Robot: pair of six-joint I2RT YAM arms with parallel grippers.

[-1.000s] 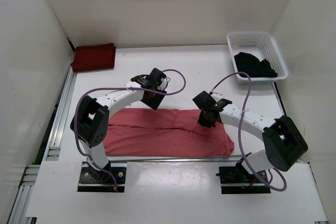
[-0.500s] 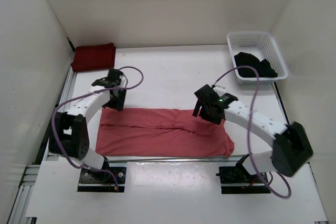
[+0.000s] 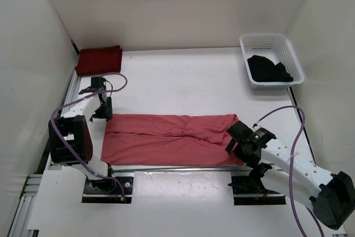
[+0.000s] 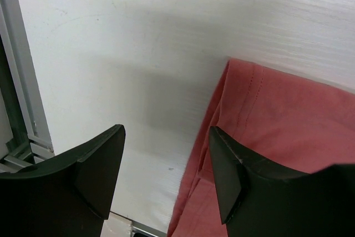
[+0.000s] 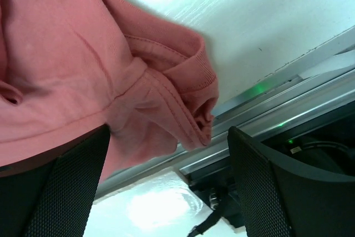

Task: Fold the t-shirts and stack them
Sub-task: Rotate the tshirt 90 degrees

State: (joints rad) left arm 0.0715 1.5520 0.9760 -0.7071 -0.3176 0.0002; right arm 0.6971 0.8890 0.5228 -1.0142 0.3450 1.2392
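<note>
Both hands released, empty. Left hand (image 3: 102, 114) at pink shirt (image 3: 172, 137) left edge, right hand (image 3: 237, 141) over its right corner. Shirt flat on bench (image 3: 183, 81). Maroon shirt (image 3: 99, 60) far-left, black shirt (image 3: 269, 69) in basket (image 3: 266, 41).

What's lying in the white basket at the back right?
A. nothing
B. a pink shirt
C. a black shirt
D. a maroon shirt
C: a black shirt lies crumpled in the basket, while the pink shirt is spread out in front and the maroon shirt sits folded at the back left.
</note>
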